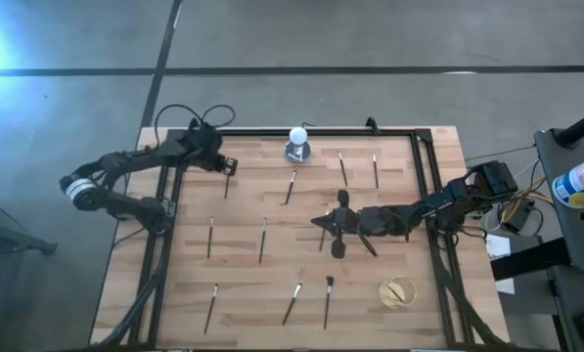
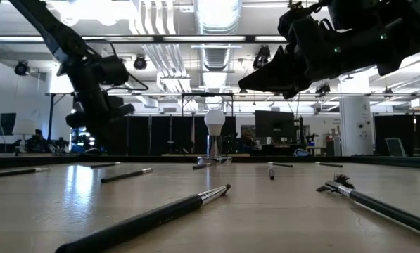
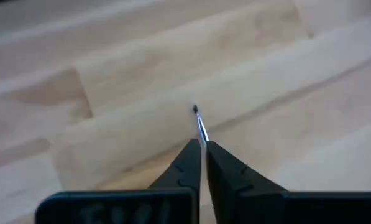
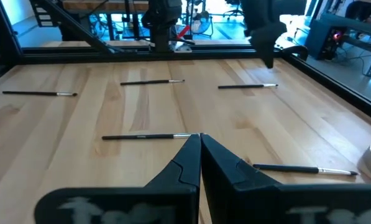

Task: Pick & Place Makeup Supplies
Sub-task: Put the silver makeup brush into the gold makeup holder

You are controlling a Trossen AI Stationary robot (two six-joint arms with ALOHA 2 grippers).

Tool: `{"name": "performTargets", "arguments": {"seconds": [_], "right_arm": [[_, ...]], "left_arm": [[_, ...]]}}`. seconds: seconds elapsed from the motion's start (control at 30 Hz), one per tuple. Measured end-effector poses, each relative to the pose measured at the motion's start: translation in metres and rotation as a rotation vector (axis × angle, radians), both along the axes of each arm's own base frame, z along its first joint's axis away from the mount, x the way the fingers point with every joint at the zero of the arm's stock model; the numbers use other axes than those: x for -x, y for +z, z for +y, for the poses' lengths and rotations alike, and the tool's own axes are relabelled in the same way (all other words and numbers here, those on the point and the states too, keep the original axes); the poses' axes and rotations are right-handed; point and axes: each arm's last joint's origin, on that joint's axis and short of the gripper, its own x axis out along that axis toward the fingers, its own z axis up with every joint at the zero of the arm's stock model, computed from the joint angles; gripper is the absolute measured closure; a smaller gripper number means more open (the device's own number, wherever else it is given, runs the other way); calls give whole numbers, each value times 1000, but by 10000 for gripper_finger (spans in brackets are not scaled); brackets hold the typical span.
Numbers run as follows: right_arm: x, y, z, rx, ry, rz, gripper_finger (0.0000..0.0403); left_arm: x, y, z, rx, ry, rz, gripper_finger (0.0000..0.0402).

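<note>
My left gripper (image 3: 201, 148) is empty, nearly shut above a thin makeup brush (image 3: 199, 124) on the table (image 1: 243, 293); my right gripper (image 4: 200, 142) is hovering closed, empty.

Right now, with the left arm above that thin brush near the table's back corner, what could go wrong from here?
1. The left gripper is nearly shut above the brush, with nothing between its fingers; such a thin handle could pivot or slip out once gripped.
2. The right gripper, shut, hangs mid-table over the scattered brushes; crossing paths could bring a collision.
3. The white ball on its base stands close by and might be knocked.
</note>
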Motion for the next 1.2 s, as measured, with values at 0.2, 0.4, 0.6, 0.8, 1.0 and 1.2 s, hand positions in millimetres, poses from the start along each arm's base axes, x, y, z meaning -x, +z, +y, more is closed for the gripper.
{"name": "performTargets", "arguments": {"seconds": [0.2,0.4,0.6,0.8,1.0,1.2], "right_arm": [[0,0,0,-11,-3,-2,394],[0,0,0,-15,-4,-3,394],[0,0,0,-15,-3,-3,394],[0,0,0,-15,-3,-2,394],[0,0,1,-15,2,-1,394],[1,-1,2,-18,3,0,394]], "left_arm": [[-9,-19,8,22,8,7,322],[-22,-33,18,40,1,30,293],[-25,-39,21,28,-1,69,303],[-24,-47,22,16,-3,98,367],[-24,-47,22,3,-26,107,396],[-19,-23,16,-55,-32,64,400]]}}
